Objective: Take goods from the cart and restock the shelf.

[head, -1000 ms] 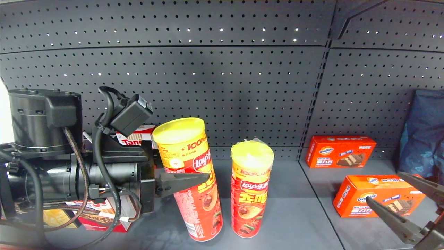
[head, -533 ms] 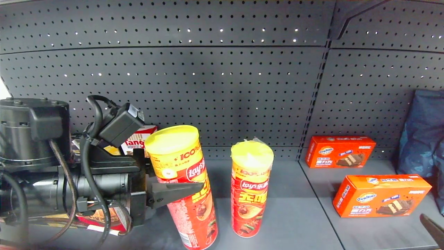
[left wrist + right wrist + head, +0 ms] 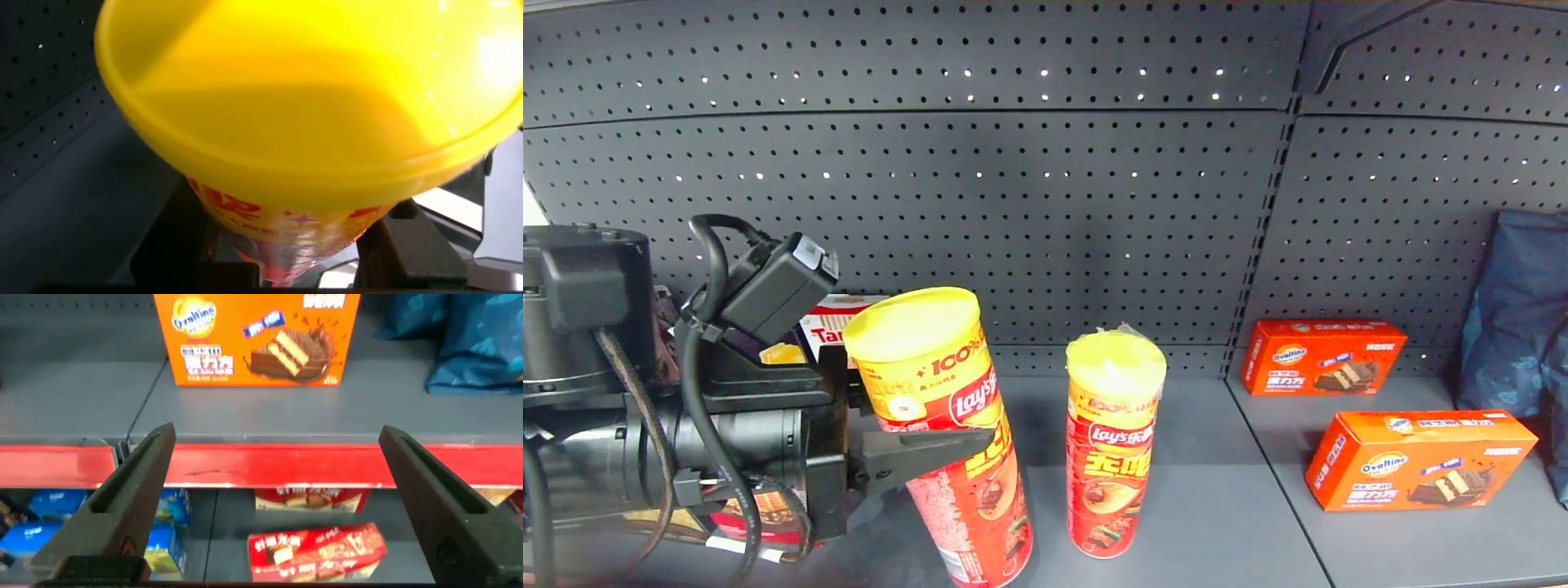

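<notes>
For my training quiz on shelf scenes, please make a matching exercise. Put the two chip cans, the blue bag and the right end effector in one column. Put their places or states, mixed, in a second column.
Column one:
1. left chip can
2. middle chip can
3. blue bag
4. right end effector

Column two:
A. stands upright and free on the shelf
B. open, in front of the shelf's red front edge
C. tilted, held by the left end effector
D. at the shelf's far right end

Pairs: 1-C, 2-A, 3-D, 4-B

Rear orange box (image 3: 1323, 356), front orange box (image 3: 1421, 459) w/ blue bag (image 3: 1523, 302) beside; 1 standing chip can (image 3: 1115, 457), centre.
</notes>
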Available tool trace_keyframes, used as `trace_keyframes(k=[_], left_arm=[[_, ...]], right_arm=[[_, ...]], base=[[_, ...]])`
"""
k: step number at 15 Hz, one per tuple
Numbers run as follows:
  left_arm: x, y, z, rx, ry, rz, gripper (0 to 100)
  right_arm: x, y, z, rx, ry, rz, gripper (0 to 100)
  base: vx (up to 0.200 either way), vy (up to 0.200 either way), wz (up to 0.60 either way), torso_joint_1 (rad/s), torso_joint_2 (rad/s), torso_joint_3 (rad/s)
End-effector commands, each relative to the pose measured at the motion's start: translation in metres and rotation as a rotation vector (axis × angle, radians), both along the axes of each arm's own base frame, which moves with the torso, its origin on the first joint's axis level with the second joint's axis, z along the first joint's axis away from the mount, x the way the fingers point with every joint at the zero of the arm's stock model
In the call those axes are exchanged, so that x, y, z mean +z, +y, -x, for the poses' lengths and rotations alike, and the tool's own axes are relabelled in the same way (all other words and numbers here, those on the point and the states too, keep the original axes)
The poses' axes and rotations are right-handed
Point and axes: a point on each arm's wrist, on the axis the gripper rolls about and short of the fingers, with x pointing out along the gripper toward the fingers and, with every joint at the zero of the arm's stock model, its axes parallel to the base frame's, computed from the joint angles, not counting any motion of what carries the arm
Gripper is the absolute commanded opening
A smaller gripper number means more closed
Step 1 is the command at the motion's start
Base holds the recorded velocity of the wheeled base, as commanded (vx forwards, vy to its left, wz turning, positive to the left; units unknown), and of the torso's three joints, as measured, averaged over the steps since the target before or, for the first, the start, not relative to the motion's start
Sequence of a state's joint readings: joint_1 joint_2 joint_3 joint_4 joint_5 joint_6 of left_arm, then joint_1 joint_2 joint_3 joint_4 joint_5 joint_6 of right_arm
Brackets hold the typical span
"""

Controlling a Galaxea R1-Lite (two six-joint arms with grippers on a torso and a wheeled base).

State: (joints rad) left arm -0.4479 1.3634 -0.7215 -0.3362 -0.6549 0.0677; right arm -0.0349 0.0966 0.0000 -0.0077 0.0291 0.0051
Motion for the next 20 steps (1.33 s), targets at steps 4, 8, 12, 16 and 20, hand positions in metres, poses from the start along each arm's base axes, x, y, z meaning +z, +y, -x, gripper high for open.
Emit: trace_keyframes(k=[4,8,12,16,20], left_arm=[[0.009,-0.005,-0.011,-0.001,-0.024,0.009,0],[0.024,-0.014,-0.028,-0.003,-0.072,0.028,0],[0.008,-0.019,-0.048,-0.016,-0.106,-0.050,0],[-0.004,-0.022,-0.072,0.036,-0.067,-0.082,0],[-0.012,-0.023,-0.098,0.079,-0.048,-0.099,0]], right_arm=[[-0.001,0.000,0.003,-0.002,-0.035,0.000,100],[-0.001,0.000,0.003,-0.002,-0.035,0.002,100],[-0.001,0.000,0.003,-0.002,-0.035,0.000,100],[-0.001,0.000,0.003,-0.002,-0.035,0.002,100],[-0.001,0.000,0.003,-0.002,-0.035,0.002,100]], base=[[0.000,0.000,0.00,0.000,0.00,0.000],[0.000,0.000,0.00,0.000,0.00,0.000],[0.000,0.000,0.00,0.000,0.00,0.000],[0.000,0.000,0.00,0.000,0.00,0.000],[0.000,0.000,0.00,0.000,0.00,0.000]])
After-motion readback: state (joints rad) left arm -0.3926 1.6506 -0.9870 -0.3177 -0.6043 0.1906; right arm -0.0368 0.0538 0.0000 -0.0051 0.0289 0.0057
